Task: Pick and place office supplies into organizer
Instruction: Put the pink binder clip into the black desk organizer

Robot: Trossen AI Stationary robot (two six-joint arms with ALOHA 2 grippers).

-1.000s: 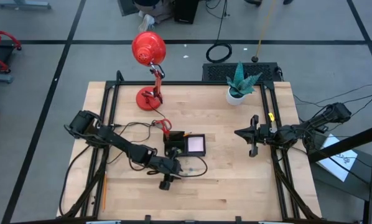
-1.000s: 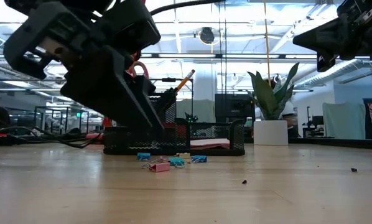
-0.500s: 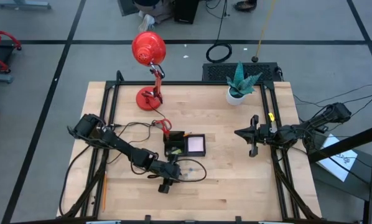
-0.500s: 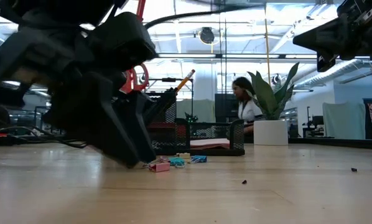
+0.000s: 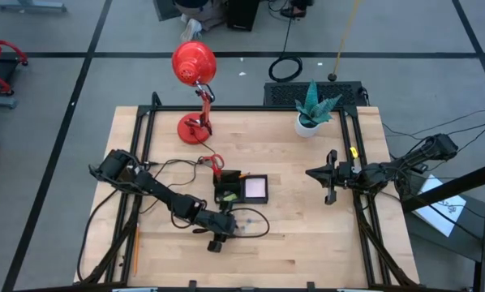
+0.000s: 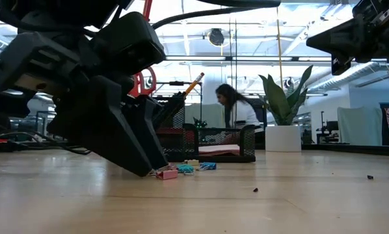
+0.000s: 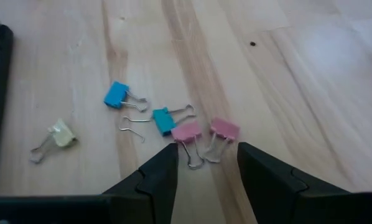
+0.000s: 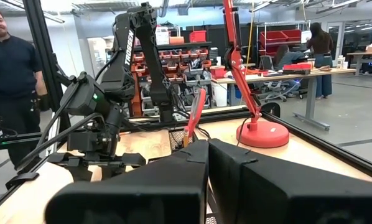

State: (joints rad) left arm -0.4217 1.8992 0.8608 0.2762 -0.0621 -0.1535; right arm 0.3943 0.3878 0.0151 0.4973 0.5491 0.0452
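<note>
Several small binder clips lie flat on the wood: two pink ones (image 7: 187, 132) (image 7: 225, 129), two blue ones (image 7: 116, 94) (image 7: 163, 119) and a yellow-green one (image 7: 63, 134). My left gripper (image 7: 208, 163) is open and low over the table, slanting down. Its fingertips stand on either side of the pink clips' wire handles without holding them. The black organizer (image 5: 229, 195) stands just beyond, with a pink sticky-note pad (image 5: 255, 189), an orange pencil (image 6: 193, 84) and red-handled scissors (image 5: 212, 163) in it. My right gripper (image 8: 208, 155) is shut and waits raised at the table's right (image 5: 311, 172).
A red desk lamp (image 5: 194, 65) stands at the far left and a white plant pot (image 5: 309, 123) at the far right. An orange pencil (image 5: 135, 247) lies along the left frame rail. People show in the room behind (image 6: 237, 117) (image 8: 12, 74).
My left gripper has sunk toward the table, and its fingertips have come down right beside the pink clips; it stays open. The clips lie where they were. A person has walked across the room behind the organizer.
</note>
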